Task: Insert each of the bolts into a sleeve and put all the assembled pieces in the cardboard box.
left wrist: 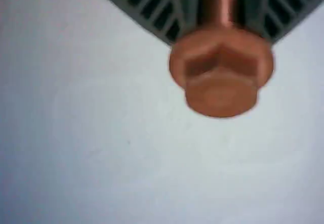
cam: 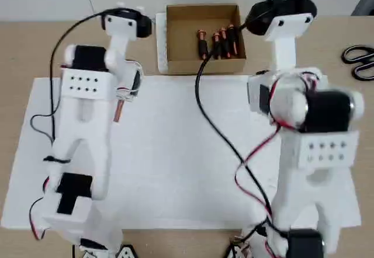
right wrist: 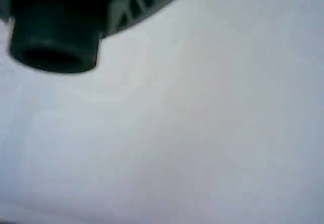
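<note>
The copper-coloured hex-head bolt [left wrist: 221,72] is gripped by the left jaws, the black cylindrical sleeve [right wrist: 53,44] by the right jaws; insertion could be jammed (if axes are misaligned).

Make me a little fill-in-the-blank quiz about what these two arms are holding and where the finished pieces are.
The left pincer grips a copper ____.
The right pincer grips a black ____.
The assembled pieces lie inside the cardboard ____.
Missing words: bolt; sleeve; box.

Copper bolt [left wrist: 221,77], black sleeve [right wrist: 53,44] — brown cardboard box [cam: 175,39], white mat [cam: 175,153].
</note>
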`<state>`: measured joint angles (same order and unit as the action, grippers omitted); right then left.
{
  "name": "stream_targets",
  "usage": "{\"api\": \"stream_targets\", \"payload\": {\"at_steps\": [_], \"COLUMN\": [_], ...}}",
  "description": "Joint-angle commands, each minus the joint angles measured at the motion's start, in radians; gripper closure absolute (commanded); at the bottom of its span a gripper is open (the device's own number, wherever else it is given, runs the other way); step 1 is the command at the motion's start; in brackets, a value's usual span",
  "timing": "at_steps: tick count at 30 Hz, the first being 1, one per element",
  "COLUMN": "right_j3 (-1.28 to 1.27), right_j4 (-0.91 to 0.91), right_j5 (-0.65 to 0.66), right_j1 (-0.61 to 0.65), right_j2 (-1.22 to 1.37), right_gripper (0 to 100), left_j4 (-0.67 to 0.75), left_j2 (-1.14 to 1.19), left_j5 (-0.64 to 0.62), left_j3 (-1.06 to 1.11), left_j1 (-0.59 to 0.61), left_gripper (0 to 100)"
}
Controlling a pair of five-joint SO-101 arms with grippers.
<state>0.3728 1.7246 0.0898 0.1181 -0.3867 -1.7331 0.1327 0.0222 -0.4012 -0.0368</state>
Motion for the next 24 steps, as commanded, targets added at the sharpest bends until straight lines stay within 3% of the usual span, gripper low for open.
{"api": "stream_targets", "payload": {"at_steps": [1, 6, 13, 16, 24], "right_j3": [0.005, -0.041, -0.35, -0.468, -0.738], "right_j4": [0.008, 0.008, -0.004, -0.03, -0.156], "right_j5": [-0.003, -0.003, -0.002, 0.063, 0.087], "right_j1": [0.019, 0.016, 0.018, 0.016, -0.01], "right_j2": [-0.15, -0.282, -0.565, -0.657, -0.782], "right_gripper": [99.5, 99.5, 99.5, 99.5, 99.5], "left_j4": [-0.021, -0.02, -0.018, -0.011, 0.14], "left_j2": [-0.149, -0.345, -0.651, -0.741, -0.948], "left_j5": [-0.012, -0.012, -0.009, -0.011, -0.072], "left_j3": [0.041, 0.168, 0.326, 0.398, 0.608], "left_j1": [0.011, 0.014, 0.015, 0.015, 0.015], "left_gripper": [99, 99, 99, 99, 99]}}
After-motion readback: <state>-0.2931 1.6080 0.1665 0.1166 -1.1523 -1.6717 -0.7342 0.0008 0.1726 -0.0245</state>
